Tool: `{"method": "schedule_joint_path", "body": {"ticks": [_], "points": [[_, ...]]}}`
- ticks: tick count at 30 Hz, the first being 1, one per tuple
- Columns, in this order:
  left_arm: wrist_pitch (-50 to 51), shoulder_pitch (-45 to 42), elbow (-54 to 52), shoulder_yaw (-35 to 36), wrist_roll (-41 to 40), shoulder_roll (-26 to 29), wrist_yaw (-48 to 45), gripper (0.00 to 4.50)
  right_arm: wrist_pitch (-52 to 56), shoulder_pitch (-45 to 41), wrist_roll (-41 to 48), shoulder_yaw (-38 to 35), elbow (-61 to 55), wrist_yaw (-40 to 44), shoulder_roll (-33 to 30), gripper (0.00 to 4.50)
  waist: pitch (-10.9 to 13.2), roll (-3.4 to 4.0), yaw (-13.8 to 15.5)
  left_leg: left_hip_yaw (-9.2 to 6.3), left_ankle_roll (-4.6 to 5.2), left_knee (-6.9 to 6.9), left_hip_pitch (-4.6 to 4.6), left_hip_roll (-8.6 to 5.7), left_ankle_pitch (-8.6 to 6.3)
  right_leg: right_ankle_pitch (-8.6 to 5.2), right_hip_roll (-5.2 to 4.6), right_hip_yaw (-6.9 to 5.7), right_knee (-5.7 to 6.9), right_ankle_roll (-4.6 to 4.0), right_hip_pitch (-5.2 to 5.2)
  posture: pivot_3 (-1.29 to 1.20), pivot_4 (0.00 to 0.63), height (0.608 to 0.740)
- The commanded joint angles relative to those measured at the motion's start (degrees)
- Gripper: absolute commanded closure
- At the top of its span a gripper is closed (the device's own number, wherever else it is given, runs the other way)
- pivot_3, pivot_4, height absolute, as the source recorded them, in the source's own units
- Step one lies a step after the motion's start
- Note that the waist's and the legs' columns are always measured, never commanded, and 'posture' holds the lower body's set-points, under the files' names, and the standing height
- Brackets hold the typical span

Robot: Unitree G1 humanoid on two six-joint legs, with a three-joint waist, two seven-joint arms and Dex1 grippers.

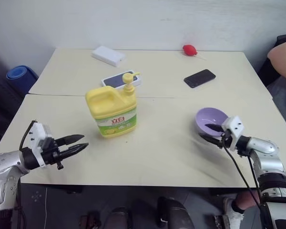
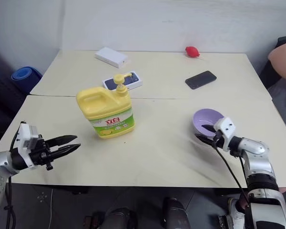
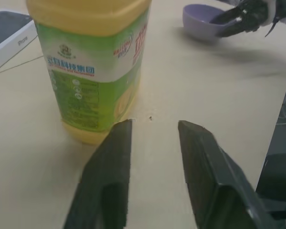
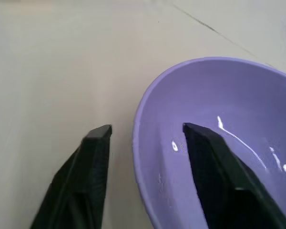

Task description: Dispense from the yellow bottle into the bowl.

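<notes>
right gripper [image 1: 207, 132] straddling bowl [image 1: 210, 119] rim

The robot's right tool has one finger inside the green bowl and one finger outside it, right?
Almost, but the bowl is purple, not green. The right wrist view shows it: the right tool straddles the rim, with one finger inside the bowl and the other outside over the table. The fingers stand apart and have not closed on the rim yet.
</notes>
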Motion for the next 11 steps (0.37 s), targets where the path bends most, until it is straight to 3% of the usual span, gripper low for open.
{"method": "schedule_joint_path", "body": {"ticks": [1,3,5,8,11], "points": [[-6.22,3.88,-1.83,-0.07,3.23,-0.87,0.81,1.56,-1.89,4.56,6.64,-3.18,-11.79,3.63,-0.47,0.62,0.02,0.03,0.02,0.00,0.00,-0.01,-0.02,0.01,0.00,0.00,0.01,-0.01,-0.01,0.00,-0.01,0.00,0.150,0.740],[-11.96,7.56,-0.96,-0.85,6.22,-2.16,0.76,0.99,1.78,14.36,11.99,-2.36,-27.44,7.44,-1.67,0.01,0.04,0.06,0.09,0.00,-0.02,-0.03,0.00,0.05,-0.01,0.00,0.01,-0.02,-0.03,0.00,-0.01,0.00,0.150,0.740],[-16.83,9.94,0.61,-1.75,8.28,-3.38,0.86,0.99,3.72,22.56,14.29,-1.31,-37.24,9.77,-2.89,0.01,0.02,0.10,0.51,-0.01,-0.05,-0.12,0.07,0.11,-0.04,-0.02,0.00,-0.02,-0.08,-0.04,0.07,0.00,0.150,0.740],[-20.59,11.86,1.51,-2.72,9.57,-4.61,1.55,0.99,3.11,27.61,14.24,-1.71,-40.65,9.90,-2.75,0.01,0.05,0.08,1.34,0.01,0.02,-0.14,0.22,0.09,-0.08,0.01,0.01,-0.06,-0.21,-0.04,0.28,0.00,0.150,0.740],[-23.58,13.68,-0.12,-3.61,10.77,-5.54,2.65,0.99,-1.08,29.89,11.71,-2.09,-38.05,10.21,-2.25,0.01,0.05,0.08,1.40,0.10,0.19,-0.10,0.92,0.12,-0.36,0.08,-0.12,0.03,-0.58,-0.06,0.93,0.00,0.150,0.740]]}}
